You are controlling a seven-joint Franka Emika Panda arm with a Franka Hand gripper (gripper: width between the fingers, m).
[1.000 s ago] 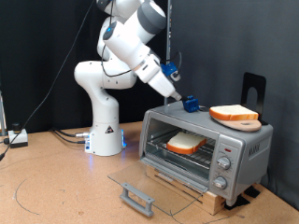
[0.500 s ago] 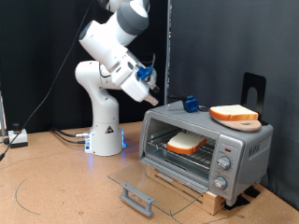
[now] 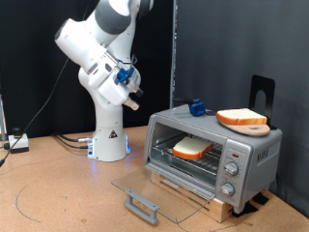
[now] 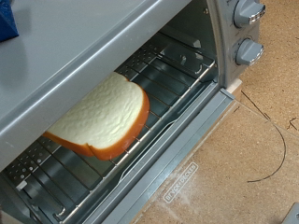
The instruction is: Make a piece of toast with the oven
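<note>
Toast (image 4: pixel 98 117) lies flat on the wire rack (image 4: pixel 159 89) inside the oven (image 3: pixel 212 145), whose glass door (image 3: pixel 159 193) hangs dropped open with its grey bar handle (image 3: pixel 142 205) lowest. It looks light, soft and easily crushed or crumbled (judging by its pale, spongy face), so the firmer orange-tan crust edge would be the likeliest place to grip it. Its flat side faces up, and its long axis runs roughly front to back, the rounded end towards the open door. The gripper (image 3: pixel 132 94) hangs high at the exterior view's left, well apart from the oven, holding nothing visible; whether its fingers are spread cannot be told.
</note>
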